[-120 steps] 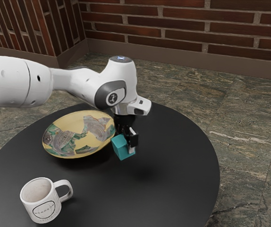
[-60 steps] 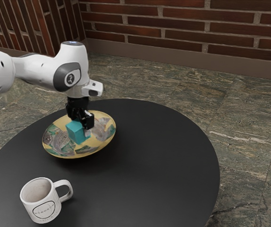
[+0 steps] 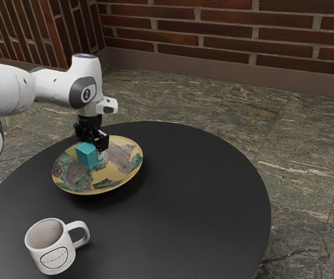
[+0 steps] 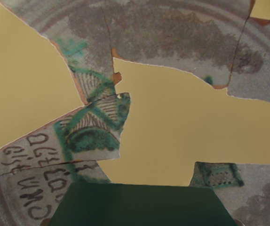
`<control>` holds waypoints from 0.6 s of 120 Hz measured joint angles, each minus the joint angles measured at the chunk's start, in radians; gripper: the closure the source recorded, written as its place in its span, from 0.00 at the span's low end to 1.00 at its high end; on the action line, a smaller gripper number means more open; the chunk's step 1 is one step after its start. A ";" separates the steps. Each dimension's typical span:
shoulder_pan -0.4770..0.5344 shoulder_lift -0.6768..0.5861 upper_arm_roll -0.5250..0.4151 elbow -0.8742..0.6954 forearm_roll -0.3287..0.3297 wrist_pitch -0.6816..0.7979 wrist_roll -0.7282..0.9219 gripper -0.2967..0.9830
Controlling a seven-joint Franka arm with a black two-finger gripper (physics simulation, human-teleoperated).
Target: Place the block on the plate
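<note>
The black gripper (image 3: 93,151) is over the plate in the exterior view, shut on the teal block (image 3: 86,156), which hangs slightly tilted from its fingers. Beneath them lies the round plate (image 3: 112,175), yellow with grey and green patterned patches. Whether the block's underside touches the plate cannot be told. In the wrist view the held block (image 4: 142,205) is a dark green shape at the lower edge, with the plate's surface (image 4: 163,113) behind it.
A white mug (image 3: 52,256) with its handle toward the exterior view's right stands near the round black table's (image 3: 178,209) near edge, well apart from the plate. A brick wall rises beyond the floor.
Holding the block, my gripper has travelled from beside the plate to over it, toward the exterior view's left. In the last half second it has shifted slightly farther left. Plate and mug have stayed put.
</note>
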 joint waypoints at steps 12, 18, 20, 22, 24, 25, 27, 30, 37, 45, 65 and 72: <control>0.001 0.056 -0.002 0.058 -0.001 -0.019 0.001 0.51; 0.001 0.079 -0.003 0.073 -0.002 -0.026 0.002 0.51; 0.001 0.086 -0.004 0.079 -0.002 -0.028 0.002 0.51; 0.001 0.093 -0.005 0.085 -0.003 -0.030 0.002 0.51; 0.002 0.099 -0.006 0.092 -0.003 -0.032 0.002 0.50; 0.002 0.102 -0.007 0.094 -0.003 -0.033 0.002 0.50; 0.002 0.109 -0.009 0.098 -0.003 -0.034 0.002 0.50; 0.001 0.119 -0.010 0.107 -0.004 -0.036 0.003 0.50; 0.001 0.138 -0.012 0.119 -0.004 -0.040 0.004 0.50; 0.001 0.150 -0.013 0.122 -0.005 -0.041 0.004 0.50; 0.001 0.156 -0.013 0.124 -0.007 -0.043 0.008 0.45; 0.001 0.157 -0.013 0.124 -0.009 -0.043 0.011 0.40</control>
